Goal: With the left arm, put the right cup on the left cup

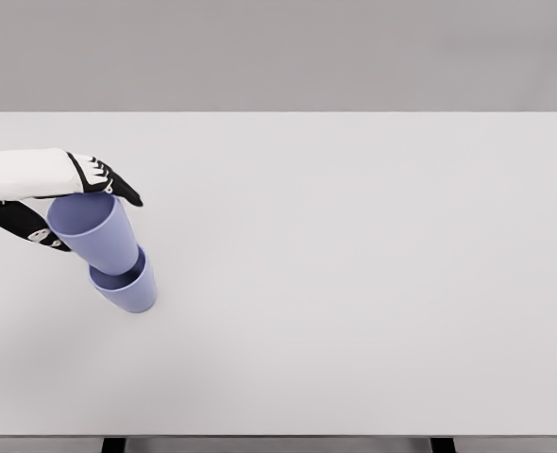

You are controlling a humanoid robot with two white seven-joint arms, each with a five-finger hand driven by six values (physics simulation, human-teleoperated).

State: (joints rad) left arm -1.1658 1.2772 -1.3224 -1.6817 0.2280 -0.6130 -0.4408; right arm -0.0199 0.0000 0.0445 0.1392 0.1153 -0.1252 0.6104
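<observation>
At the near edge of the picture, two dark table legs [114,444] show just below the pale surface [354,283], one toward the left and one toward the right. A little farther in, on the left part of the surface, stands the lower cup [132,291], a lavender-blue cup sitting on the surface with its open rim facing up. The upper cup [99,234], the same lavender-blue, is held with its base above that rim, so the two are not yet nested one in the other; the upper one leans slightly, its wide mouth tipped toward the far left. Just beyond, the left hand [66,203] reaches in from the left edge on a white forearm, its black fingers [118,186] lying across the far side of the upper cup's rim while the black thumb part shows on the near left side, so the hand is wrapped around the upper cup near its mouth. Farther back and to the right the surface runs on to its far edge, with a plain grey wall [278,52] behind it.
</observation>
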